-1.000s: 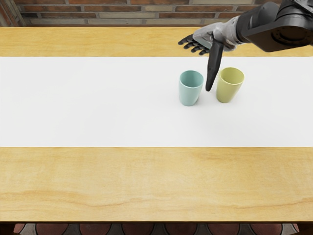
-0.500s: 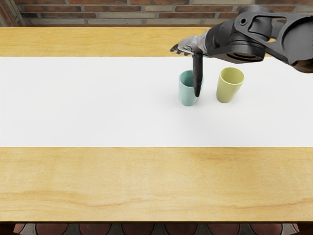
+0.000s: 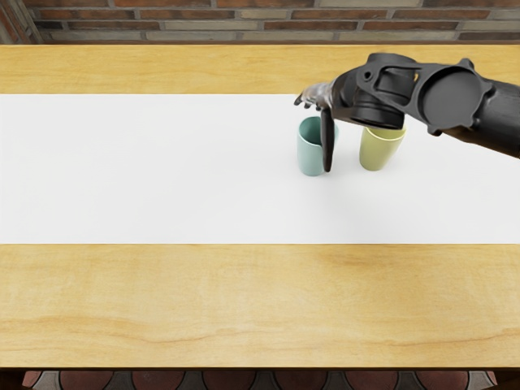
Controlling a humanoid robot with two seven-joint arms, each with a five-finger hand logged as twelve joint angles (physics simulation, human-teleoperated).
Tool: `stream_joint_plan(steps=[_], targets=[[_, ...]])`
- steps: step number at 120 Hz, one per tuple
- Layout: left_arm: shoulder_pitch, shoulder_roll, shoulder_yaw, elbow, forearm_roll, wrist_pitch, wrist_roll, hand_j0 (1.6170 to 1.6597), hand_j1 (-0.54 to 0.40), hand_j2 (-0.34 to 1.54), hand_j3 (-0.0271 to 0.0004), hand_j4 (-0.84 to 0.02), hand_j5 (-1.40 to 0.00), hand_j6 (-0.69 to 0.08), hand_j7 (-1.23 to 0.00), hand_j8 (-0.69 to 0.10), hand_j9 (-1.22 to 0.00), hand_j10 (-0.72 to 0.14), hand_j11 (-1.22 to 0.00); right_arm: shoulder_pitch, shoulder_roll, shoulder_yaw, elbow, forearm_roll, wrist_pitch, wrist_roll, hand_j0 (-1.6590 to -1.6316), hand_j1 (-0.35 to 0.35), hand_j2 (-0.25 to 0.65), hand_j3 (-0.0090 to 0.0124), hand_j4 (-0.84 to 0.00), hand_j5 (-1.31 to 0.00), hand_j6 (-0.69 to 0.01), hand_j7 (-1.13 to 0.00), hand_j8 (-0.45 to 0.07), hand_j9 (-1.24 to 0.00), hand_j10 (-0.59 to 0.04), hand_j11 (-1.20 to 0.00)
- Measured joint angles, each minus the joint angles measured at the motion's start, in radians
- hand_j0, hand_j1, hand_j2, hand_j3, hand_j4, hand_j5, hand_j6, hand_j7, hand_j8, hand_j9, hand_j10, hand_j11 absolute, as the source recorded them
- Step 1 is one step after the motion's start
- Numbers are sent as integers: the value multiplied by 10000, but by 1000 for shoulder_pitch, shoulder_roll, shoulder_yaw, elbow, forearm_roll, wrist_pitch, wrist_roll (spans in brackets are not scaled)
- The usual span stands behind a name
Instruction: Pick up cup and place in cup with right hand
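My right hand (image 3: pixel 314 135) hangs over the back and right side of the teal cup (image 3: pixel 309 159), its long thumb pointing down in front of the cup's right edge. The other fingers (image 3: pixel 309 98) show behind the rim, extended and not closed around the cup; whether the thumb touches it I cannot tell. Upright on the white strip, the teal cup is partly covered by the thumb. To its right stands the yellow-green cup (image 3: pixel 379 152), part of its rim hidden under the wrist. My left hand is out of view.
A white strip (image 3: pixel 162 171) runs across the wooden table (image 3: pixel 244 301). The right forearm crosses above the yellow-green cup from the right edge. A brick wall (image 3: pixel 203 24) rises behind the table's back edge.
The right hand has moved left, then slightly lower, and its thumb now overlaps the teal cup's right side. The forearm has swung forward over the yellow-green cup. Both cups stand where they were.
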Motion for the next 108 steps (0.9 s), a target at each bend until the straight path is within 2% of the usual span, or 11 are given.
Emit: stream_joint_plan(steps=[24, 39, 54, 93, 108], targets=[[-1, 0, 0, 0, 0, 0, 0, 16581, 3491, 0, 0, -4, -1, -5, 0, -5, 0, -3, 0, -33, 43, -3, -66, -44, -29, 0, -16581, -2728, -120, 0, -662, -836, -674, -833, -666, -835, -656, -835], [-8, 0, 0, 0, 0, 0, 0, 16581, 3491, 0, 0, -4, -1, -5, 0, -5, 0, -4, 0, -43, 95, -4, -143, -70, -43, 0, -16581, -2637, -135, 0, -738, -935, -751, -932, -742, -934, -732, -933], [-8, 0, 0, 0, 0, 0, 0, 16581, 3491, 0, 0, -4, -1, -5, 0, -5, 0, -3, 0, -55, 130, -5, -187, -78, -47, 0, -16581, -2102, -224, 0, -1184, -1514, -1196, -1511, -1187, -1513, -1178, -1513], [-8, 0, 0, 0, 0, 0, 0, 16581, 3491, 0, 0, -4, -1, -5, 0, -5, 0, -3, 0, -85, 151, -5, -211, -81, -51, 0, -16581, -1087, -391, 0, -2031, -2615, -2043, -2612, -2035, -2614, -2025, -2613], [-8, 0, 0, 0, 0, 0, 0, 16581, 3491, 0, 0, -4, -1, -5, 0, -5, 0, -4, 0, -89, 152, -5, -212, -82, -54, 0, -16581, -321, -511, 0, -2681, -3447, -2693, -3444, -2685, -3447, -2676, -3446]])
